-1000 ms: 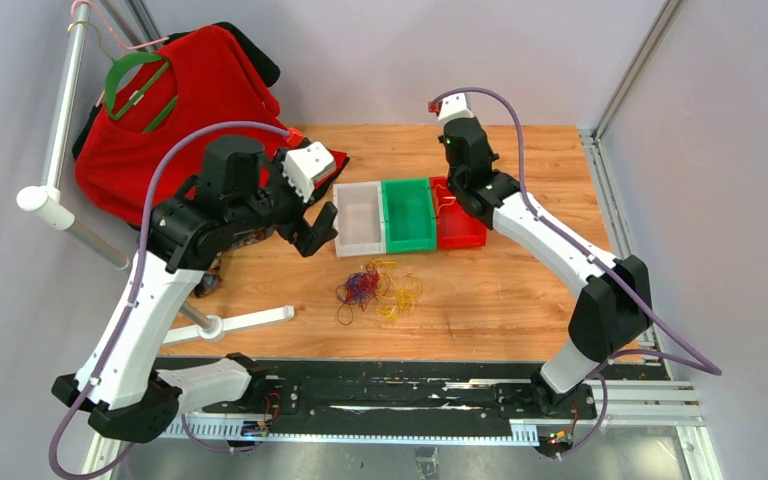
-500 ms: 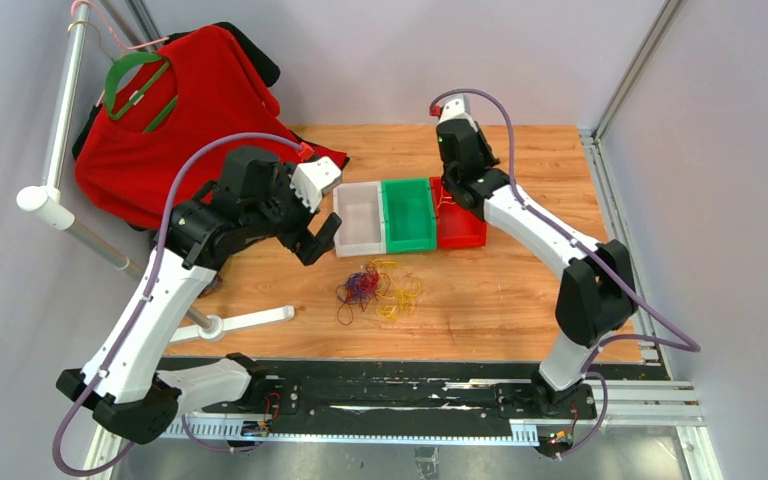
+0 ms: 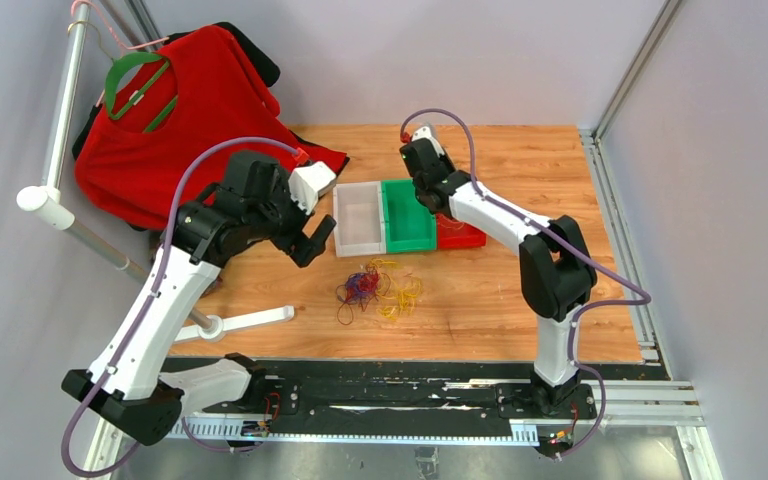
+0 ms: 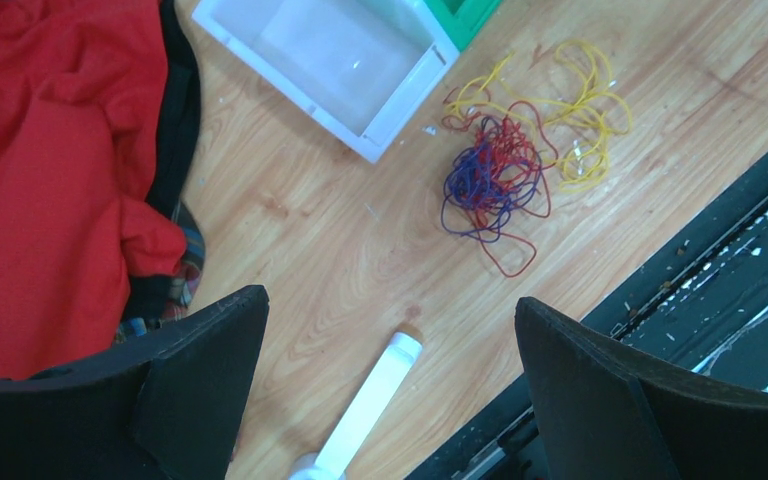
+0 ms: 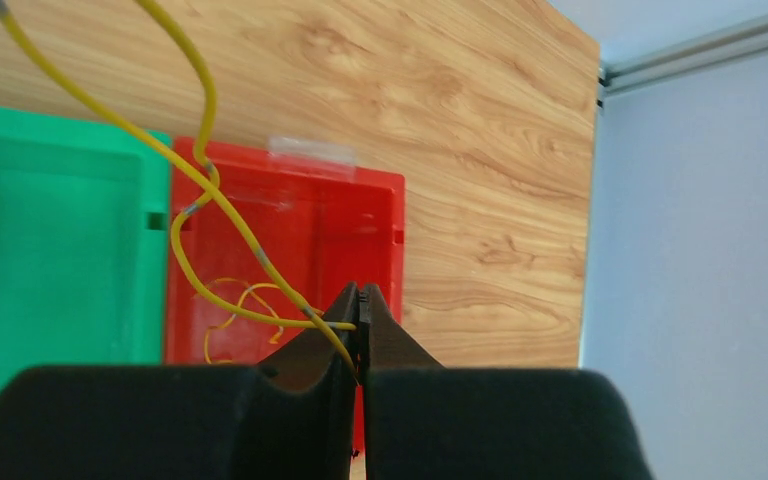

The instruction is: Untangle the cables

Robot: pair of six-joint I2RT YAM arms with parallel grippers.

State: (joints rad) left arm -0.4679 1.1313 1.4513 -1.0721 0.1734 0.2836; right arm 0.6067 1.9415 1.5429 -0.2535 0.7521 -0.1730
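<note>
The cables [image 3: 378,285] lie in a loose tangle of yellow, dark red and purple wires on the wooden table, in front of the bins. The tangle also shows in the left wrist view [image 4: 508,170]. My left gripper [image 3: 316,240] is open and empty, above the table to the left of the tangle [image 4: 390,300]. My right gripper [image 5: 360,305] is shut on a thin yellow cable [image 5: 210,190] that loops up and left from the jaws. It hangs over the red bin [image 5: 290,220], which holds another yellow wire [image 5: 228,300]. From above, the right gripper [image 3: 442,205] is at the green-red bin border.
Three bins stand in a row: white [image 3: 360,215], green [image 3: 408,215], red [image 3: 465,238]. A red shirt [image 3: 190,110] on a green hanger hangs from a white rack at the back left. The rack's white foot [image 3: 250,320] lies on the table near the black front rail [image 3: 390,390].
The right wrist has come down, from behind the red bin to over the green-red border. The left arm has shifted only slightly and stays open.
</note>
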